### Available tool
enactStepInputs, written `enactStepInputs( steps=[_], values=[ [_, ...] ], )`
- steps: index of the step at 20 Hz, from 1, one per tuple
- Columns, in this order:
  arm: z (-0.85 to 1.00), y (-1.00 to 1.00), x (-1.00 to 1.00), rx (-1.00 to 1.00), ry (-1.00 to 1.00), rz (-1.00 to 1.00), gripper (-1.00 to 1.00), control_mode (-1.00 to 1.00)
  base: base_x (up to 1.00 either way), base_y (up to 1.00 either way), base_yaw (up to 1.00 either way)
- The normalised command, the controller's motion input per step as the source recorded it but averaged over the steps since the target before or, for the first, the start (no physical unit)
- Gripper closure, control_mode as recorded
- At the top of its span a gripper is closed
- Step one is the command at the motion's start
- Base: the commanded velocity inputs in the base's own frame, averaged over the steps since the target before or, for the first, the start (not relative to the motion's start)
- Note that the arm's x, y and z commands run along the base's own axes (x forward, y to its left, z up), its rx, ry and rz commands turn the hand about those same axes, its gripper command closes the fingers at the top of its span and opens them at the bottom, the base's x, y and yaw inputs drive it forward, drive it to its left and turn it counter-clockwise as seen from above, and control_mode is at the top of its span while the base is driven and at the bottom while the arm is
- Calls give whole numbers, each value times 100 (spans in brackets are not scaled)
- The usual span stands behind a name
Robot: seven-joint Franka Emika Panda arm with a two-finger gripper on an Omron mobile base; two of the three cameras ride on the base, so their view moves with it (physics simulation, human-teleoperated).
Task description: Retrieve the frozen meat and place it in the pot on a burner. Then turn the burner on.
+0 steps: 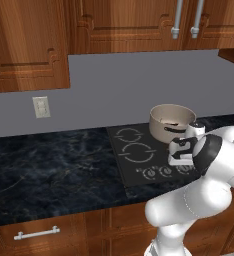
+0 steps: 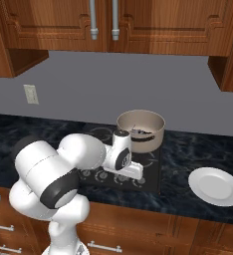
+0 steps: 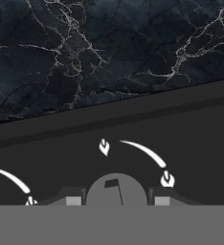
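The white arm folds low over the front edge of the flat black glass cooktop point(image 1: 144, 155), its end effector point(image 3: 117, 201) pointing down at the row of small round white-ringed knobs point(image 1: 165, 171) rather than at any cookware. Through the hand view a grey round knob point(image 3: 117, 190) with a dark pointer mark sits squarely between the two dark finger tips point(image 3: 73, 198), which stand close against its sides at nine and three o'clock; to my eye they are pinching it, though whether they truly bear on it I cannot tell for certain. White arc and flame markings curve around the knob from twelve to three o'clock, which suggests the hand is placed here to twist the dial. The round beige-cream cooking pot point(image 2: 141, 128) with dark curved side handles stands on the back right white-outlined burner ring, at about twelve o'clock from the wrist, with something dark lying inside it, probably the frozen meat, though it is too small to be sure. That would leave only the switching-on still to do. A white round plate point(image 2: 215, 186) rests on the dark marbled stone surface point(image 1: 49, 170) well apart at three o'clock from the cooktop, out of the arm's way.
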Motion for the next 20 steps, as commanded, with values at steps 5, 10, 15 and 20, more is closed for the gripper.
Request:
enactStepInputs(
  steps=[5,10,15,20],
  values=[
    [-24,0,-1,-2,0,17,100,-100,0,0,0],
    [-24,3,-5,-6,-2,26,100,-100,0,0,0],
    [-27,14,-10,-5,-2,35,100,-100,0,0,0],
    [-32,13,-11,-6,-6,39,100,-100,0,0,0]
  ],
)
